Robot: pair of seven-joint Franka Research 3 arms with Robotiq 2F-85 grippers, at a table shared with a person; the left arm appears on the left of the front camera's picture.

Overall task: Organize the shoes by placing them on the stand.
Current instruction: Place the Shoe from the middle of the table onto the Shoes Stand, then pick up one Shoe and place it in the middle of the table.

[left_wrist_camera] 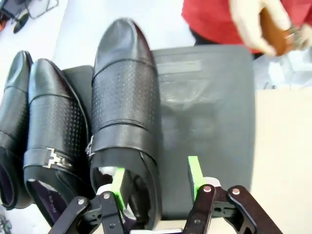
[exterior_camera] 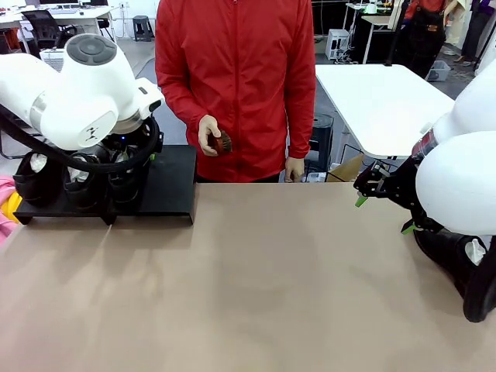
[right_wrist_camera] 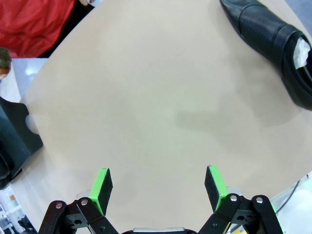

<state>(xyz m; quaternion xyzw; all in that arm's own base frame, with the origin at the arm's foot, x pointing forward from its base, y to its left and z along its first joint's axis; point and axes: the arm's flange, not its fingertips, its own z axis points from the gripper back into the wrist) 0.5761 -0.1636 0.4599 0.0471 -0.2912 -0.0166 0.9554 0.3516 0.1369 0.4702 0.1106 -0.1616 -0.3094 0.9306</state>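
Three shoes (left_wrist_camera: 124,97) sit on the stand (left_wrist_camera: 209,112), fourth shoe (right_wrist_camera: 273,39) on table (right_wrist_camera: 146,97).

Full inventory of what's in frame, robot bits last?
table: 1, beige, between robot and person
stand: 1, black, table's far left
shoes: 3, black, side by side on stand
shoe: 1, black, table's right edge
person: 1, red jacket, far side
round object: 1, brown, held by person
left fingers: green pads, open, one inside a stand shoe's heel opening
right fingers: green pads, open, over bare table
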